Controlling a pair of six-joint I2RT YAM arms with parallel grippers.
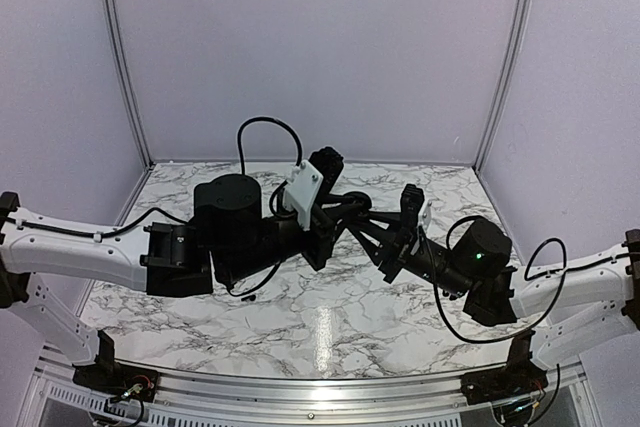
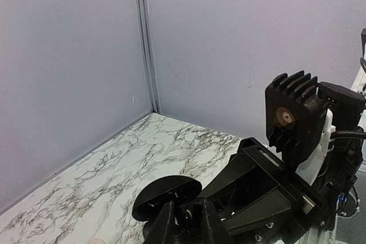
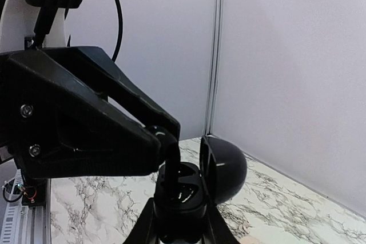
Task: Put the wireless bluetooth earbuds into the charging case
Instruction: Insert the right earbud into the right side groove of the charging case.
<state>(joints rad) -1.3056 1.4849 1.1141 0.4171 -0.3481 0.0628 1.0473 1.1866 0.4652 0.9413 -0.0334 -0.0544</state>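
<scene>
Setting: marble-patterned table (image 1: 250, 317) with pale lilac walls (image 1: 320, 47) on three sides; both arms reach in and meet over the middle of the top.
Right gripper (image 3: 182, 224): clamped on a black round case (image 3: 182, 192), one finger (image 3: 143, 230) pressed to each flank.
Case in hand: hinged lid (image 3: 226, 170) open and standing upright on the side away from the camera; glossy dark tray facing up, its insides too dark to read.
Left gripper (image 3: 169, 152): angled down from the upper left of the right wrist view. Fingers drawn narrow, tips all but together and dipped into the open tray. Whether anything is pinched between them — cannot tell.
Earbuds: not made out; anything that small and black is lost against the dark tray and fingertips.
Charging case: the black round case held open in the right gripper. Also a pale pinkish patch (image 3: 247, 238) at the bottom edge of the right wrist view, on the marble near the held case — too little shown to name.
Top view: the spot where the fingers meet is in view between the wrists.
Left wrist view: domed lid shows as a dark disc low in the frame; the right arm's finned black motor (image 2: 291, 115) stands beyond it, to the right.
</scene>
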